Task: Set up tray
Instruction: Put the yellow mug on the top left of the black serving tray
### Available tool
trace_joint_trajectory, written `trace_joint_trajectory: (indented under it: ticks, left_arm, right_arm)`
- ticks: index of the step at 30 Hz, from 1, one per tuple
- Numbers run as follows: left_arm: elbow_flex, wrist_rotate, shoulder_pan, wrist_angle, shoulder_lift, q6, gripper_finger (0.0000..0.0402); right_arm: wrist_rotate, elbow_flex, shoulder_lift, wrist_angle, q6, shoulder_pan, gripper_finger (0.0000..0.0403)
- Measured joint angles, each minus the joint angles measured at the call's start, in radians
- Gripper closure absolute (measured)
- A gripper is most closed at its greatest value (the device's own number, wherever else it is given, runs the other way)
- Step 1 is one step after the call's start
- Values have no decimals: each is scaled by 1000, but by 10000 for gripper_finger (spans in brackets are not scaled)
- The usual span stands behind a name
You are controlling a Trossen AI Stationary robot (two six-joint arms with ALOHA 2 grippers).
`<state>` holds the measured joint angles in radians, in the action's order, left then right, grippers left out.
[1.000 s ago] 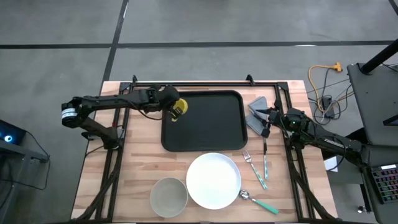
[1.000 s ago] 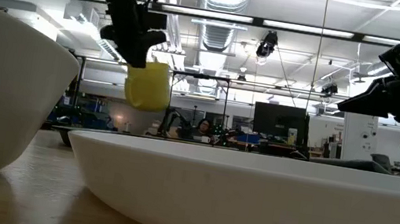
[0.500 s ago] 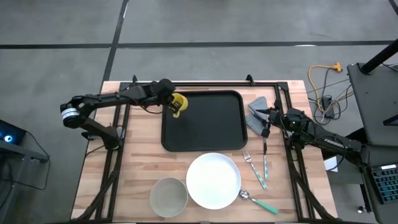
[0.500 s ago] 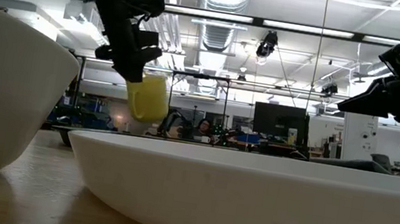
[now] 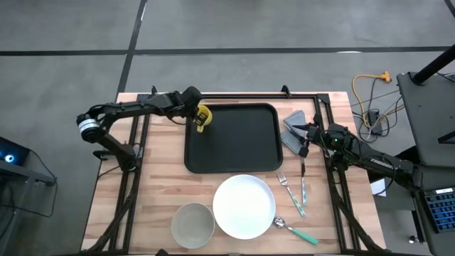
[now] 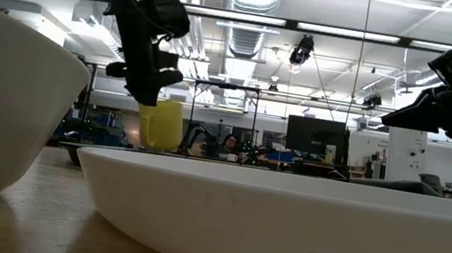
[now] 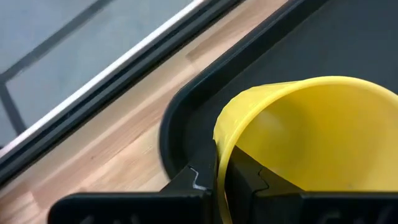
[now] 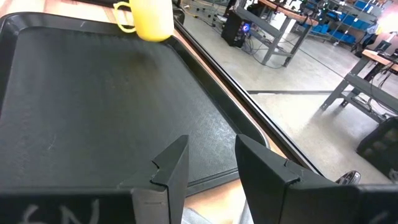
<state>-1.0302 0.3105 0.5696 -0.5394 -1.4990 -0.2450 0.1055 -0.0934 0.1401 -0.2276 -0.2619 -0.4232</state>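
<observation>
A black tray (image 5: 238, 146) lies on the wooden table. My left gripper (image 5: 195, 114) is shut on a yellow cup (image 5: 202, 118) with a side handle (image 8: 123, 18), low over the tray's far left corner (image 7: 180, 118). The cup also shows in the low view (image 6: 160, 124). Whether its base touches the tray, I cannot tell. My right gripper (image 8: 208, 158) is open and empty at the tray's right edge (image 5: 279, 142). My left gripper (image 7: 221, 171) holds the cup's rim (image 7: 217, 140) with one finger inside the cup and one outside. The fingers come from above, slanting in from the table's left. The cup hangs below them, nearly upright with its mouth up.
A white plate (image 5: 244, 206) and a grey bowl (image 5: 193, 225) stand near the table's near edge. A fork, a knife (image 5: 291, 190) and a spoon (image 5: 297, 232) with green handles lie at the near right. A grey folded cloth (image 5: 291, 129) lies right of the tray.
My left gripper has gone down and a little toward the table's far edge with the yellow cup. The cup tipped on the way and now hangs nearly upright, lower over the tray's far left corner.
</observation>
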Motion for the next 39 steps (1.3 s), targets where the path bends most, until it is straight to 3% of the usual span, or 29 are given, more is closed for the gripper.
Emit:
trace_joint_trajectory:
  ticks: [5,39]
  left_arm:
    - [-18,-3,37,-72,-16,-11,401]
    - [-12,11,49,-36,-82,-2,388]
  right_arm:
    - [0,0,0,0,0,0,280]
    - [0,0,0,0,0,0,280]
